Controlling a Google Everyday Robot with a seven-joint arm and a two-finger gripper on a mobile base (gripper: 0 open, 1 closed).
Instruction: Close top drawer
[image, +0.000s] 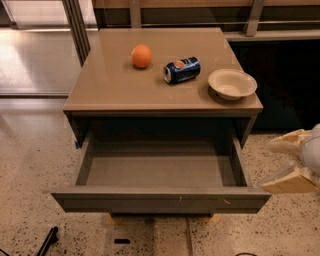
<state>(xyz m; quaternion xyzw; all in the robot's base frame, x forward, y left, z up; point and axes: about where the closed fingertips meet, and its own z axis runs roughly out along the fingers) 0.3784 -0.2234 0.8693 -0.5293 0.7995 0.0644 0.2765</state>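
Note:
The top drawer (160, 199) is pulled far out of the grey-brown cabinet (115, 95). Its flat handleless front faces me with small pale scratches, and its inside is bare. My gripper (281, 162) is at the right edge of the view, just right of the drawer's front right corner and at about its height. Its two pale fingers (289, 182) point left toward the drawer and stand apart, holding nothing. It is not touching the drawer.
On the cabinet top lie an orange (142, 55), a blue soda can (181, 69) on its side and a pale bowl (232, 83). Speckled floor surrounds the cabinet. A black object (47, 240) lies on the floor at lower left.

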